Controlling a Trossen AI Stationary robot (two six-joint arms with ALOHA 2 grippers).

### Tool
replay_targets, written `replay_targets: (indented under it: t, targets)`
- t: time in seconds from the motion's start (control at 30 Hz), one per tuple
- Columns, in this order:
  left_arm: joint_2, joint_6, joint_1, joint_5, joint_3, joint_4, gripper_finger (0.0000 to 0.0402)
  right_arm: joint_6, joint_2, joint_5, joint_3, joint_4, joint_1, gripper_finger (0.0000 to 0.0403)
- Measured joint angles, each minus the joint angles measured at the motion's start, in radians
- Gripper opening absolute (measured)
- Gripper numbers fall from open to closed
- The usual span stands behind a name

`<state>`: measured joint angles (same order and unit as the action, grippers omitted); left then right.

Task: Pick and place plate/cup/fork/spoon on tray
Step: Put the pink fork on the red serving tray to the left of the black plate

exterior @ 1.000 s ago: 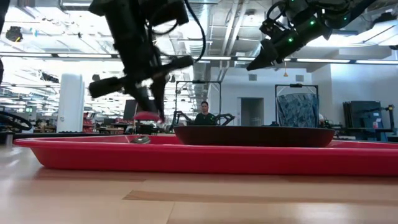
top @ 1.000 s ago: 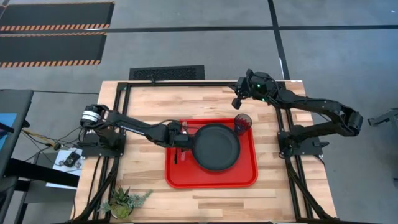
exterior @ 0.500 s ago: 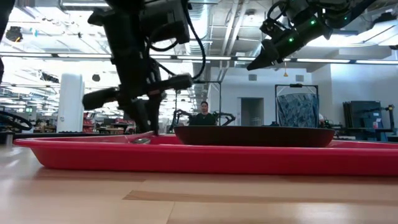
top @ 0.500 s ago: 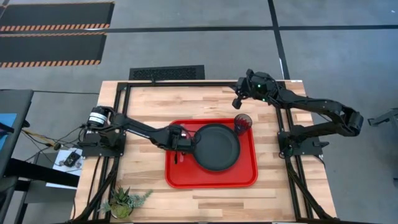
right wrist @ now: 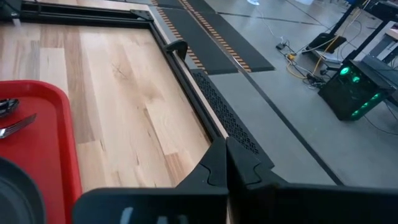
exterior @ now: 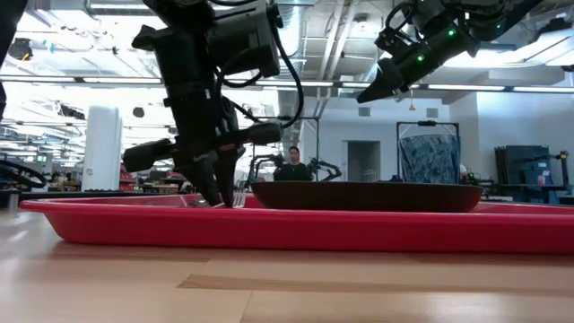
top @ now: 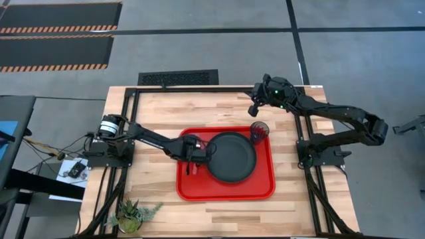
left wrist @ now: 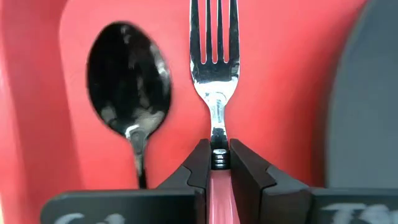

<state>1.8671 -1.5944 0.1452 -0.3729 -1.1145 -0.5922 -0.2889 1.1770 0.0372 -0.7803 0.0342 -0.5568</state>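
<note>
- L wrist view: fork (left wrist: 213, 74) handle mostly hidden between left end effector (left wrist: 217, 163) fingers; rest cut off at frame edge.
- Spoon (left wrist: 129, 102) handle cut off by same view's edge, partly behind end effector body.
- Plate (left wrist: 367, 99) only a sliver at edge.
- High view: fork, spoon too small to tell apart under L arm.
- Low view: tray (exterior: 296, 226) rim hides cutlery, plate base.

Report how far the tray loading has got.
Done: the plate, cup and spoon are already on the red tray. In hand: the left hand is shut on the fork, holding it low over the tray beside the spoon. Left: release the fork. The right hand waits shut above the table's far edge.
</note>
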Motion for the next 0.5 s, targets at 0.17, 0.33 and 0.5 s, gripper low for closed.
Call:
replay_targets:
  t: [0.17, 0.33, 0.5]
  targets:
    - [0.002, -0.022, 0.001, 0.001, 0.0, -0.019, 0.0022, 0.0, 0.0, 0.0, 0.0, 0.0, 0.0, 0.0004]
    - [0.002, -0.049, 0.001, 0.002, 0.0, -0.029, 0.0027, 0.0, 0.0, 0.0, 0.0, 0.0, 0.0, 0.0004]
    - [0.002, -0.055, 0.001, 0.01, 0.0, -0.024, 0.0031, -0.001, 0.0, 0.0, 0.0, 0.0, 0.0, 0.0004]
